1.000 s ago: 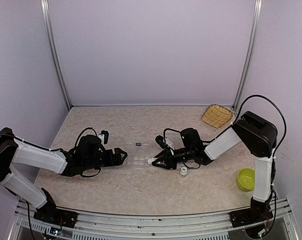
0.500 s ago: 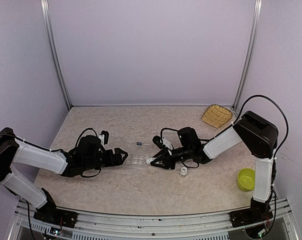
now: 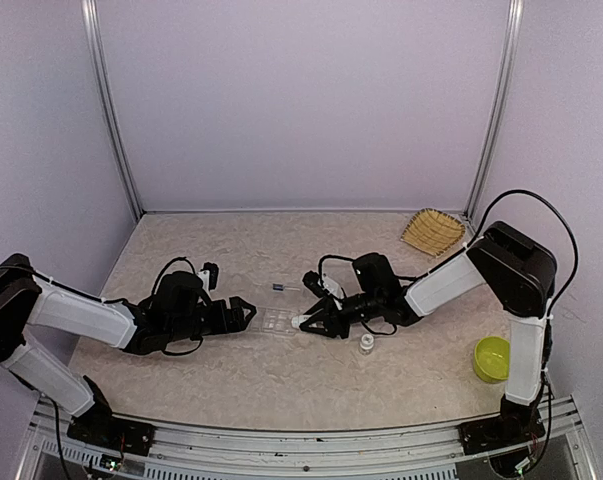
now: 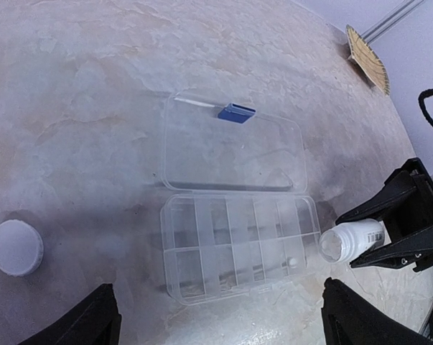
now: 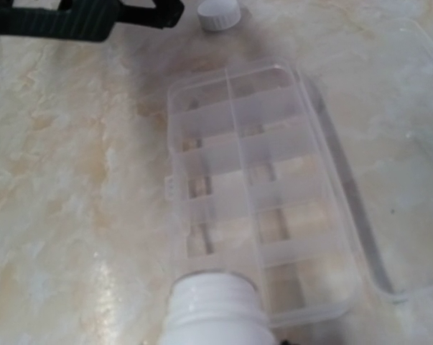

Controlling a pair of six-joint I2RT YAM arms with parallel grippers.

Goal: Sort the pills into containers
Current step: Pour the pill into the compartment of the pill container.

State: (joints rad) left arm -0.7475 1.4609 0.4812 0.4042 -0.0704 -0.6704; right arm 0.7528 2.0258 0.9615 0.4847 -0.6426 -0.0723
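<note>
Right gripper clamps a tipped white bottle whose mouth lies just beside the box at its short end, long axes roughly in line, with one pill speck in that end's compartment, while the left gripper gapes wide at the box's other end, holding nothing.

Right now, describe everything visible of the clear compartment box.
The clear plastic box lies open on the table, its hinged lid, with a blue clasp, folded flat beside it. Two rows of small compartments divide the base; one white pill shows near the end where the right claw holds an uncapped white bottle tipped toward it.
</note>
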